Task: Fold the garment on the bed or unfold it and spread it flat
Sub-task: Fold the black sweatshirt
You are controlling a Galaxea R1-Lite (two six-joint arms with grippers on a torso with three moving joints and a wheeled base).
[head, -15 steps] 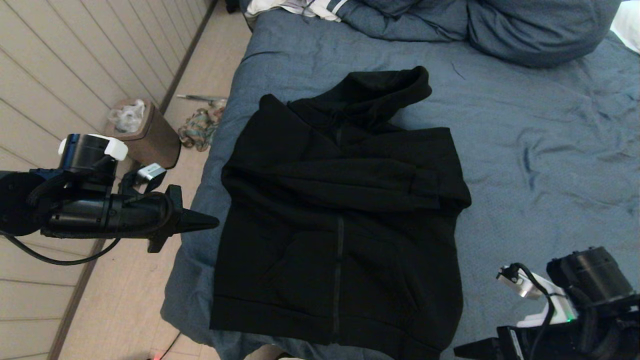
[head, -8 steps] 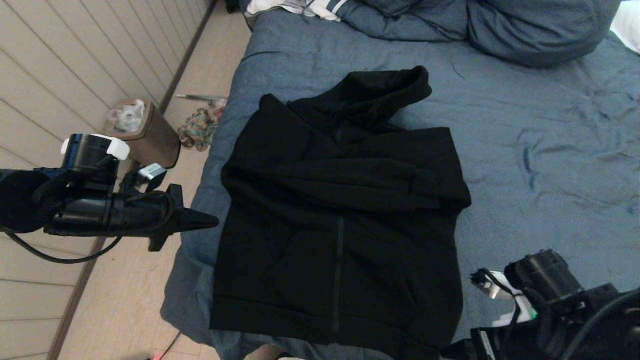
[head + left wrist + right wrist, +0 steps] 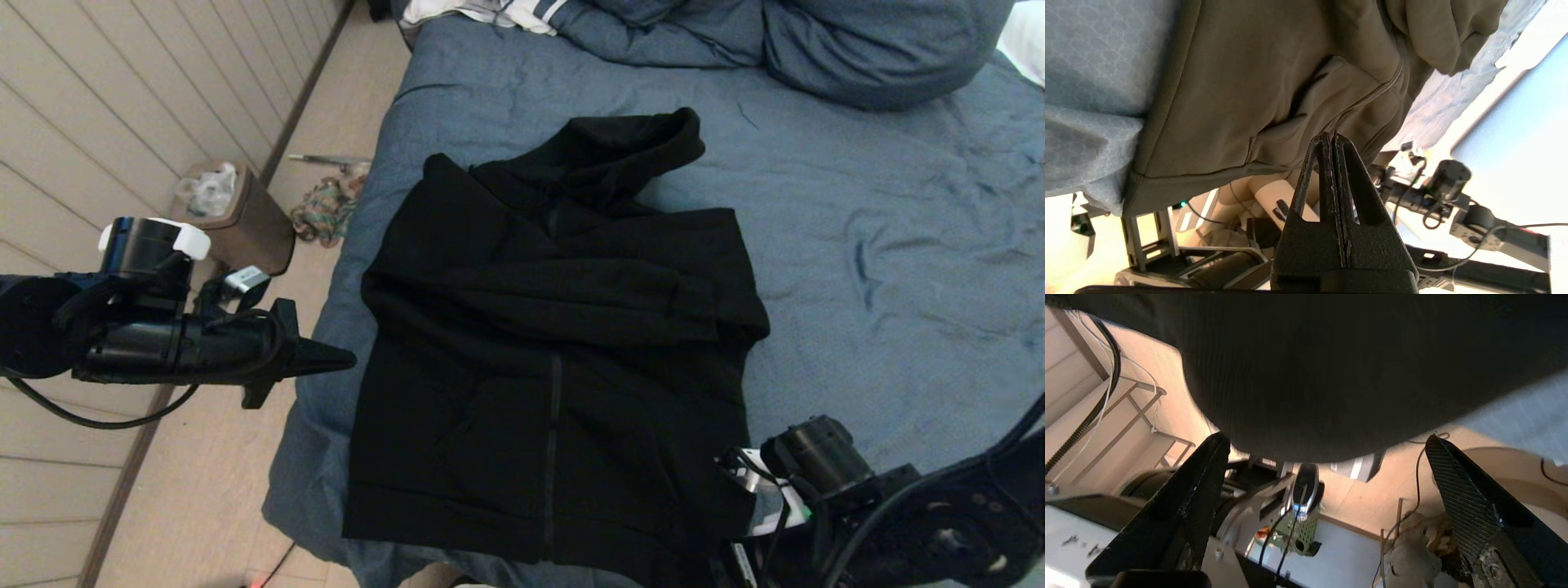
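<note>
Jaws: right gripper [image 3: 1327, 477] spread wide (garment [image 3: 555, 359] hem between), left gripper [image 3: 347, 358] clenched empty; one bed [image 3: 857, 204].

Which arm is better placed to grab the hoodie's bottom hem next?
Likely the right: the right gripper is open at the hoodie hem; the left gripper is shut, beside the bed.

I find no text, label, brand, number or sign that I can read anywhere in these views.
</note>
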